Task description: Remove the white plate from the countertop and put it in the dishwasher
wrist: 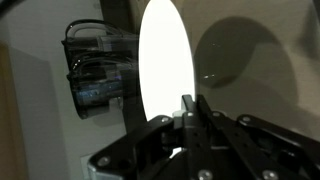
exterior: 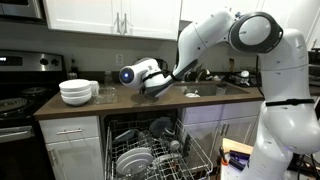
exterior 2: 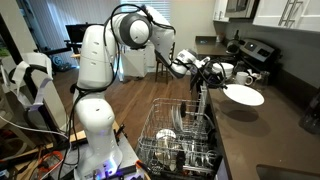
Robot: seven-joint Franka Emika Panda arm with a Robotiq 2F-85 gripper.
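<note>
Stacked white bowls (exterior: 78, 91) beside a black stove (exterior: 17, 104)

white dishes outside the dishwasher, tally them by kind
white plate: 1
stack of white bowls: 1
total: 2

white plate (wrist: 165, 70), white arm (exterior: 215, 35), dark brown countertop (exterior: 110, 103), white cabinets (exterior: 100, 15), grey dishwasher rack (exterior 2: 180, 140)

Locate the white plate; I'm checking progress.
In an exterior view, the white plate is held in the gripper over the countertop, beyond the open dishwasher rack.
</note>
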